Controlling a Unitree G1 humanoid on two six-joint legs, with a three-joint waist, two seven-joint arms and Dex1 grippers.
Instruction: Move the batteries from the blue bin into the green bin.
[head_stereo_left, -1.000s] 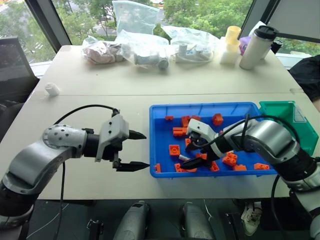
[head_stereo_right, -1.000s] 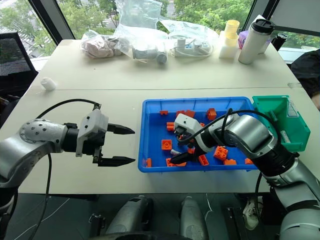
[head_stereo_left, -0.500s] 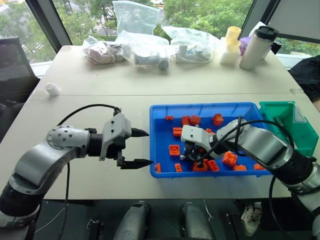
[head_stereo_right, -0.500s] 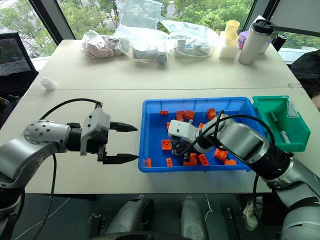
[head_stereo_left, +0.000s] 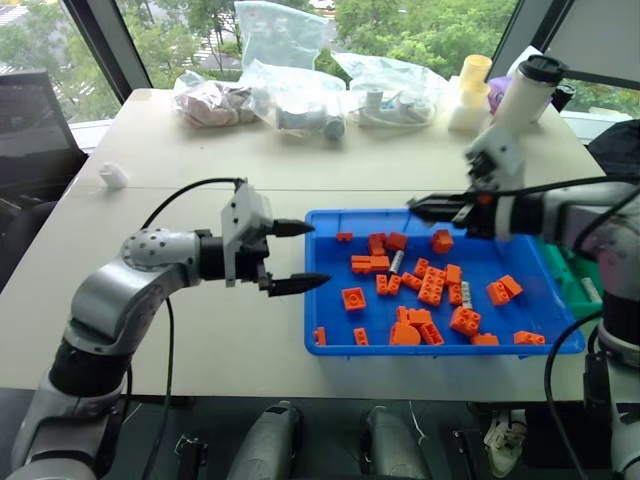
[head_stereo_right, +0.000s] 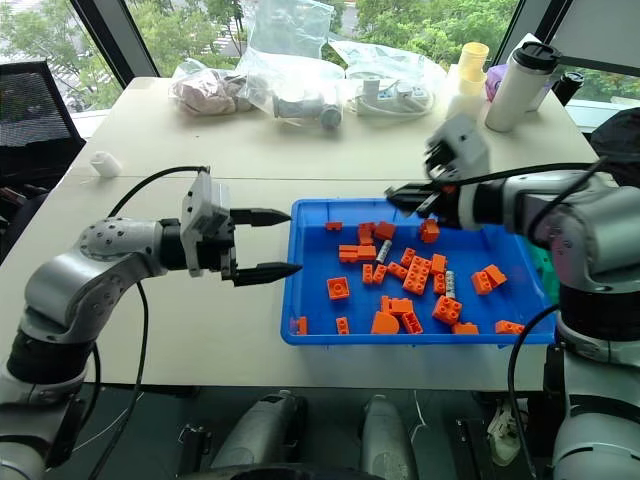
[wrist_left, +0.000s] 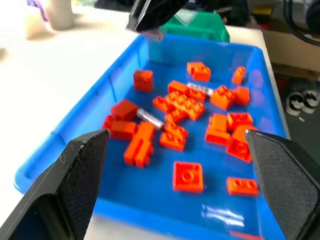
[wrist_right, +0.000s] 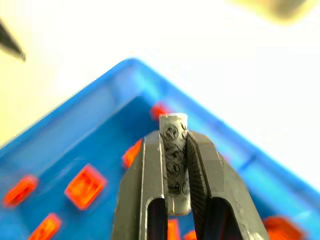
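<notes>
The blue bin (head_stereo_left: 306, 290) lies on the table, strewn with orange bricks (head_stereo_left: 431, 288). Two silver batteries (head_stereo_left: 397, 262) (head_stereo_left: 465, 293) rest among them. My right gripper (head_stereo_left: 415, 206) hovers above the bin's far edge, shut on a battery (wrist_right: 173, 160) that stands between its fingers. My left gripper (head_stereo_left: 316, 255) is open and level, its tips at the bin's left rim with nothing between them. The green bin (wrist_left: 200, 25) sits just past the blue bin's right end, mostly hidden behind my right arm in the eye views.
Along the table's far edge lie clear plastic bags (head_stereo_left: 300, 95), a yellow-and-white bottle (head_stereo_left: 468, 92) and a white thermos (head_stereo_left: 520, 95). A small white object (head_stereo_left: 113, 175) sits at the far left. Bare tabletop stretches left of the blue bin.
My right gripper shut on a battery down among the bricks, then rose with it toward the bin's far right. My left gripper moved closer to the bin's left rim.
</notes>
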